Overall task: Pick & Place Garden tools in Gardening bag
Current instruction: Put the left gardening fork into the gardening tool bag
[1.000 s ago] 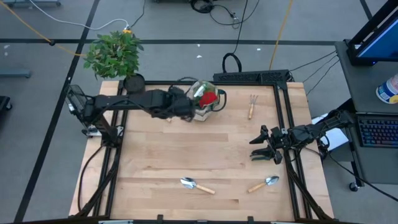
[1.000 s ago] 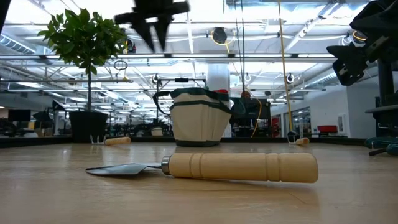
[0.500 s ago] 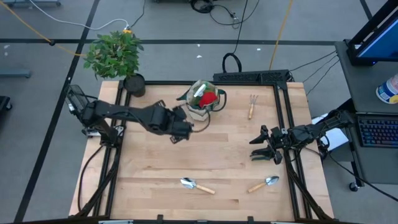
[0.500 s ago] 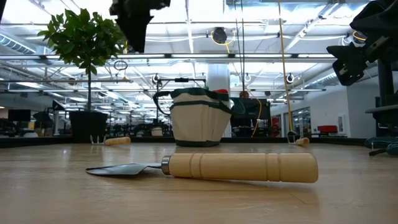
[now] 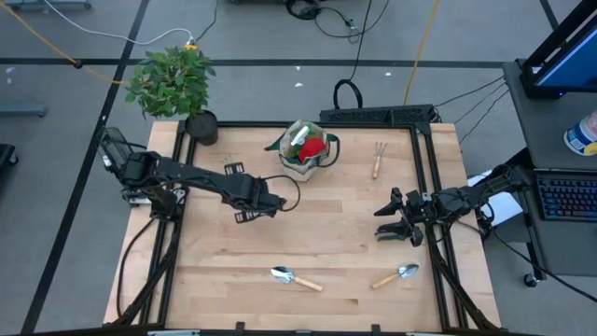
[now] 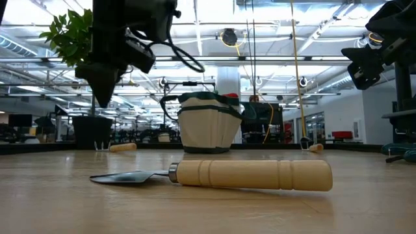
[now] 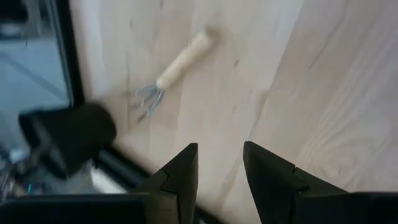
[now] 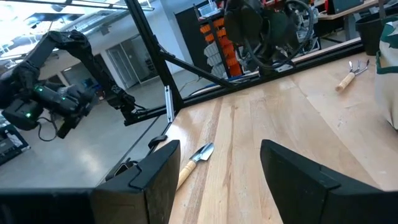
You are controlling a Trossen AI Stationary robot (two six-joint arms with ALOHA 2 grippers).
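From above we are seeing the left gripper (image 5: 240,192) hanging over the left-centre of the table (image 5: 308,243), its two fingers parted and holding nothing. The gardening bag (image 5: 304,152) is sitting at the far edge, with something red and a green-white bottle (image 5: 298,138) showing inside it. The left wrist view is showing us a claw rake (image 7: 175,70) lying on the boards ahead of those open fingers (image 7: 184,169), near the black plant pot (image 7: 73,131) and the dark frame rail at the table's edge.

The right gripper (image 5: 395,218) is waiting by the right edge with its jaws spread wide and empty. A second claw rake (image 5: 378,159) is lying far right, between the bag and the right rail. Two trowels are resting along the near edge: a left trowel (image 5: 294,277) and a right trowel (image 5: 395,275), well apart from each other. The right wrist view is catching a trowel (image 8: 193,162) ahead of its own fingers.

From table height we are looking along a trowel (image 6: 221,174) lying flat across the foreground, with the bag (image 6: 207,125) upright behind it and the potted plant (image 6: 88,78) at far left.

The middle of the table is lying bare between the bag and the near trowels.
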